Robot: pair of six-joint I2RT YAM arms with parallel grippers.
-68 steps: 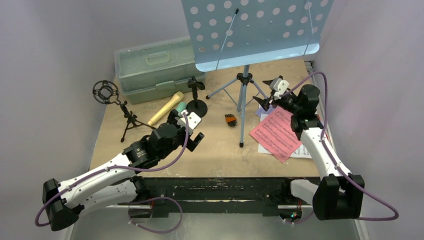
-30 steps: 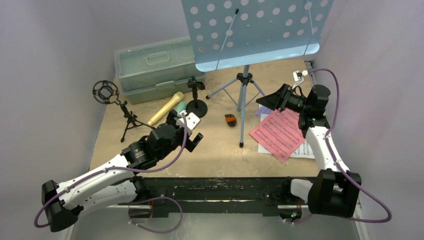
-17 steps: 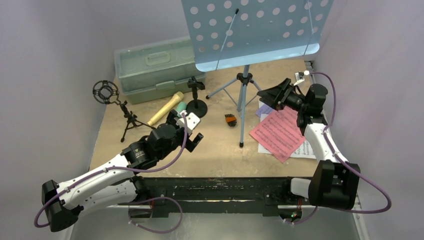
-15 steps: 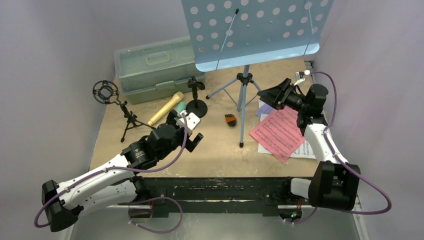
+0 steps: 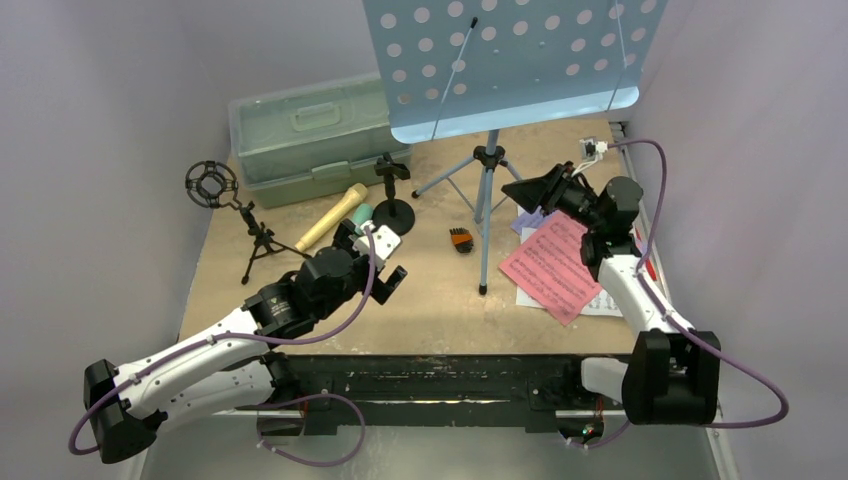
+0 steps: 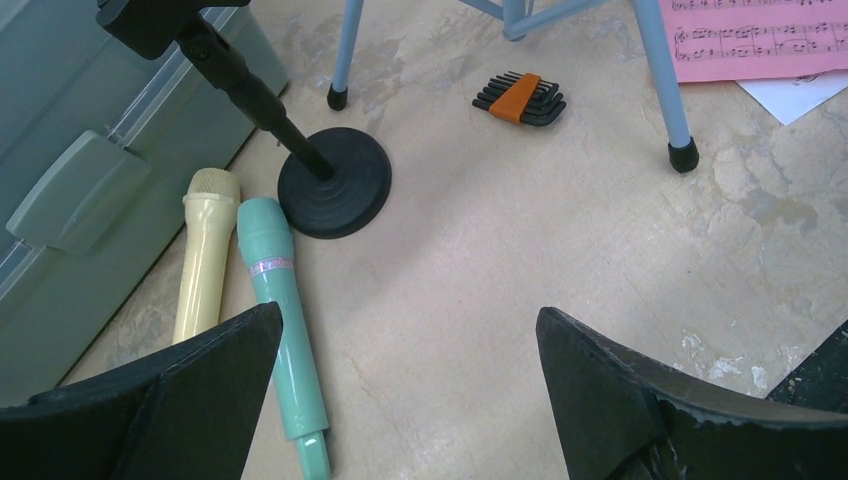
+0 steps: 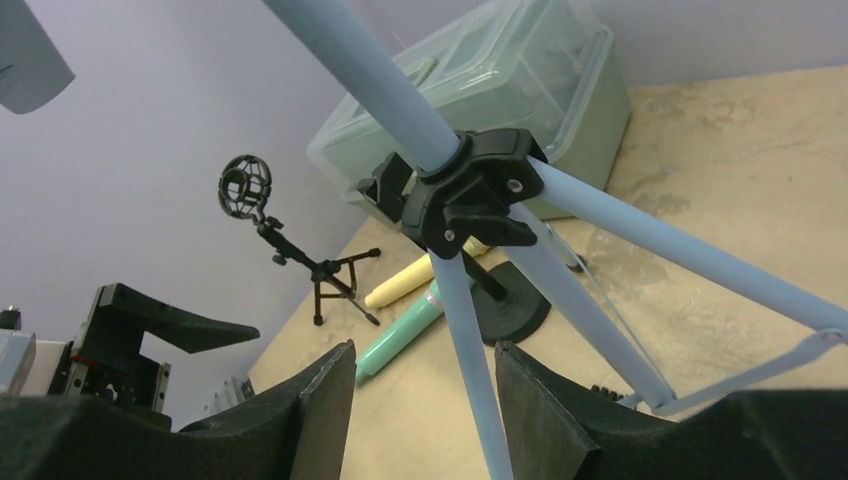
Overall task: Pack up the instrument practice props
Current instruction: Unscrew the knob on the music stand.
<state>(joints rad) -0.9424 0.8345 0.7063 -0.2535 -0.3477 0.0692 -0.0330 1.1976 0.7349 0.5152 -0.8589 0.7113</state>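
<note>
Light-blue tripod legs of the music rack (image 7: 600, 225) rise just ahead of the right gripper (image 7: 425, 375), one leg showing between its parted jaws; contact unclear. The left gripper (image 6: 405, 330) hangs with jaws wide apart, teal microphone (image 6: 280, 310) and tan microphone (image 6: 205, 260) beside one finger, round-base mic holder (image 6: 335, 185) ahead.

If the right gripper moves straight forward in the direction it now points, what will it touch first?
Most likely the music stand's tripod leg, below the black hub, which lines up between the right gripper's fingers; depth is unclear.
</note>
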